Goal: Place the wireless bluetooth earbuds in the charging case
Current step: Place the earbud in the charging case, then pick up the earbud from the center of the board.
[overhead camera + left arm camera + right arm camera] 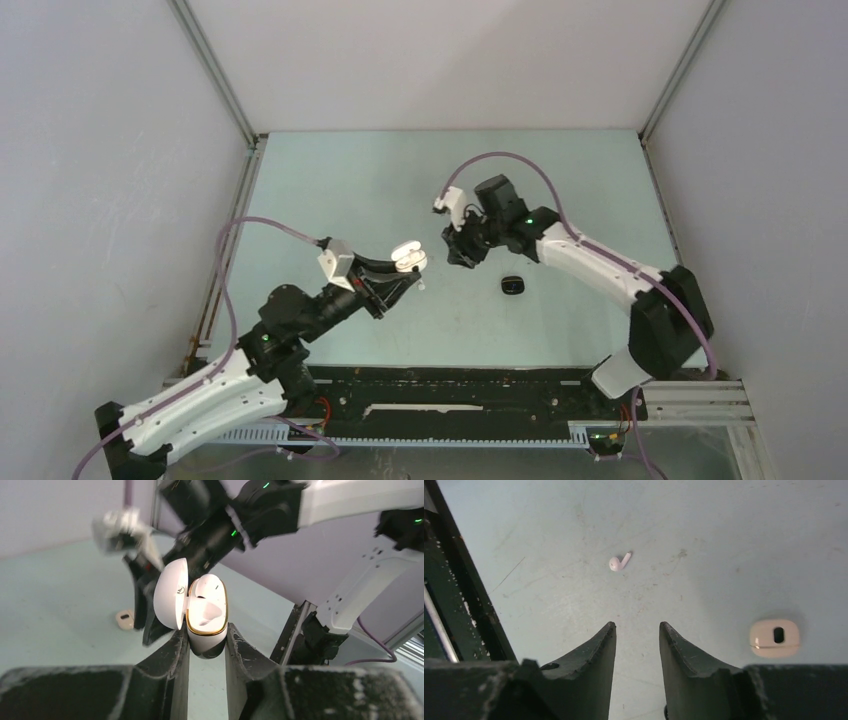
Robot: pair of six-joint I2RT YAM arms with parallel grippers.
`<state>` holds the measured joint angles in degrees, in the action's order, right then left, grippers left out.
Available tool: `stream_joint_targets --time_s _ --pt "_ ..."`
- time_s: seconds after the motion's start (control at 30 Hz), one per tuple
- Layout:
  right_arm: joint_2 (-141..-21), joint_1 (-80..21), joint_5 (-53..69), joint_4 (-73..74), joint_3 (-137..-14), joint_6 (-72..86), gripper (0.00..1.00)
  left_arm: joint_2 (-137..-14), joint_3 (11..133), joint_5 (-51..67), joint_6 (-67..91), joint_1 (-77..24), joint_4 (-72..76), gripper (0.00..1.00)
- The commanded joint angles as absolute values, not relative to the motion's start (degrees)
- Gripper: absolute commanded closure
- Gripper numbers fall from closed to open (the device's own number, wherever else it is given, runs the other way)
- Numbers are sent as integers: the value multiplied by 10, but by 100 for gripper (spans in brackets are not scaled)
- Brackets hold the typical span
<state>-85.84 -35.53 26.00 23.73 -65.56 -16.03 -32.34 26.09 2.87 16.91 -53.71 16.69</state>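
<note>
Risk: left gripper (206, 645) clamps the open charging case (206, 612); right gripper (637, 630), parted and empty, could flick the white earbud (619, 562) away if I pinch off-centre.

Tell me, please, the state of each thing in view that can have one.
white charging case: lid open, held off the table by the left gripper.
left gripper: shut on the white charging case.
right gripper: open, empty, over the table.
white earbud: loose on the table, outside any case.
beige case: closed, lying on the table.
black case: lying on the table, apparently closed.
</note>
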Motion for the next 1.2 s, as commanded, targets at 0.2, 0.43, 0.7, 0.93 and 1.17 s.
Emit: stream_joint_targets --time_s 0.2,0.43,0.7,0.93,1.17 --pt "-1088 -384 210 312 -858 -66 70 -182 260 -27 78 -537 -3 100" --pt "-1251 -421 114 413 -1042 -62 71 -167 267 -43 53 -536 -23 100" --pt "-1309 -460 50 451 -1076 -91 71 -173 270 -39 52 -531 -25 100" --pt "-1302 -488 42 461 -1056 -106 71 -186 272 -27 57 -521 -21 100" --pt "-1295 -506 67 471 -1037 -111 70 -195 272 -14 63 -507 -16 100"
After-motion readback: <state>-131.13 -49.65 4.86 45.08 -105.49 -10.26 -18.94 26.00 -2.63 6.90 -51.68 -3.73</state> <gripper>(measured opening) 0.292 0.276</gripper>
